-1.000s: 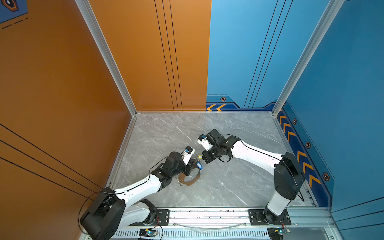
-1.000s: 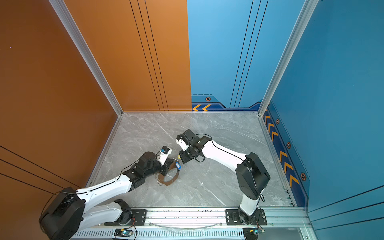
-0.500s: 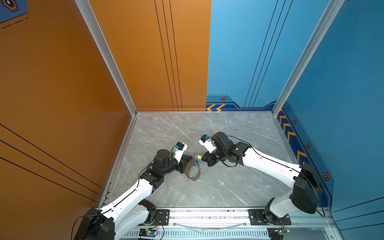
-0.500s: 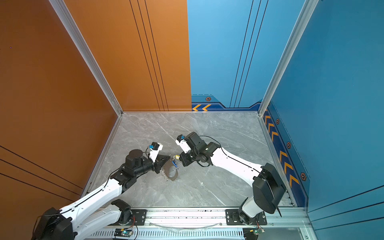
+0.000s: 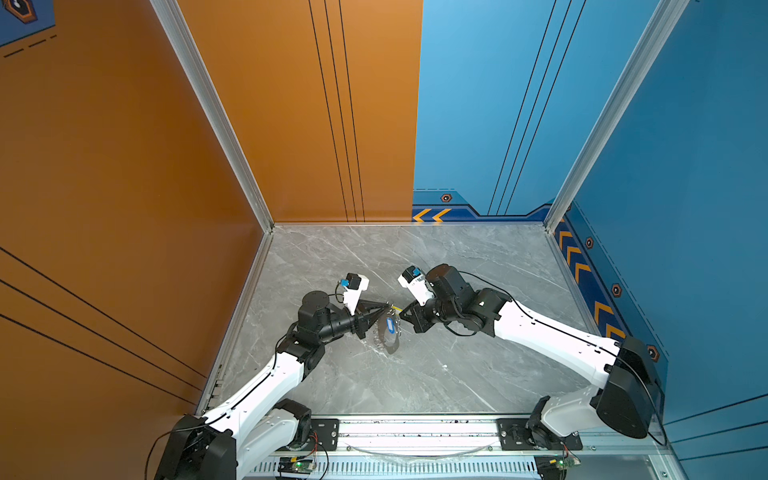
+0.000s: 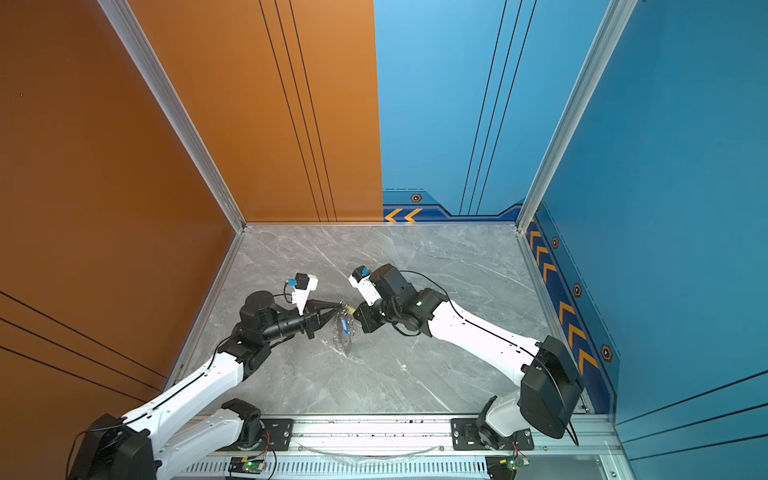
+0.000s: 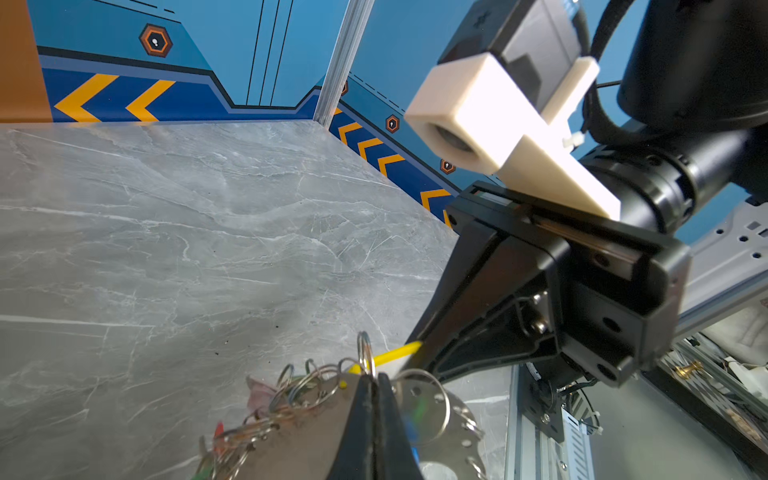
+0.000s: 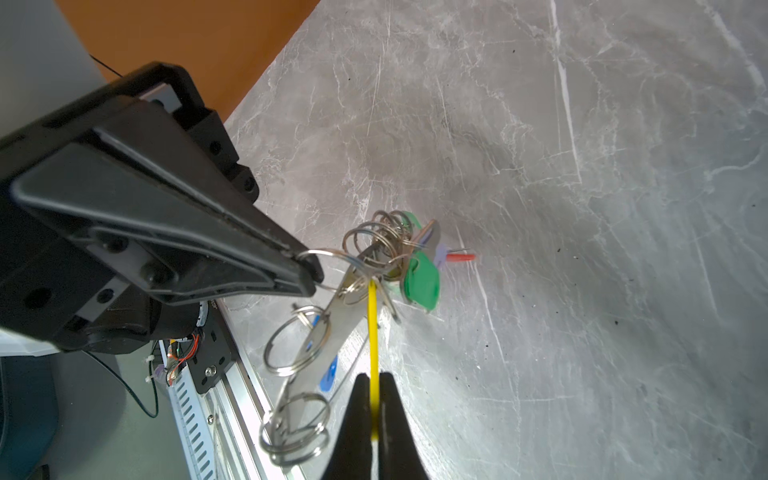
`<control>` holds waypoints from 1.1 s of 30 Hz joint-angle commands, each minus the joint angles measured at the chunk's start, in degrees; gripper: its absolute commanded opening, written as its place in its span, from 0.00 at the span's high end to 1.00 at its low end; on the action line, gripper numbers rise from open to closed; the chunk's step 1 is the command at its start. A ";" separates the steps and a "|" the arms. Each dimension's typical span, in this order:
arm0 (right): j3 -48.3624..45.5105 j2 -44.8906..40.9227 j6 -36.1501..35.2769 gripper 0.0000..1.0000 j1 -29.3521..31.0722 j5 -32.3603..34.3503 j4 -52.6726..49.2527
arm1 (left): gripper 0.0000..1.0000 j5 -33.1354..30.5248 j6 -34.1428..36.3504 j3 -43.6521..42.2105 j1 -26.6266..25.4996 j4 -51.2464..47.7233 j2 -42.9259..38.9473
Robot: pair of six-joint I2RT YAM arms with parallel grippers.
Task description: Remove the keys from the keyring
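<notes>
Keyring (image 8: 345, 328): edge clamped in closed left gripper (image 7: 374, 380); just beyond its tips, yellow key tag (image 8: 372, 328) pinched by closed right gripper (image 8: 374, 380).

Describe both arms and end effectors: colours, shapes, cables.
White shells, black joint housings and thin black cables on the left arm and right arm. The left end effector and right end effector are black, with tapering wedge fingers. Each wrist carries a white camera bracket with a blue connector.

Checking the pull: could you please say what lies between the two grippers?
A yellow key tag runs from the right gripper to the keyring held by the left gripper; right wrist view.
</notes>
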 commanded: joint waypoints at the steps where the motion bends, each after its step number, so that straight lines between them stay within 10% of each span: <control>1: -0.77 -1.86 0.55 0.99 -1.43 1.72 -0.72 | 1.00 3.12 -0.95 0.14 0.95 5.26 -0.50; 33: 7.24 -0.57 -6.87 0.98 1.60 -1.89 -1.20 | 1.00 4.41 1.27 -3.44 -0.36 5.26 5.07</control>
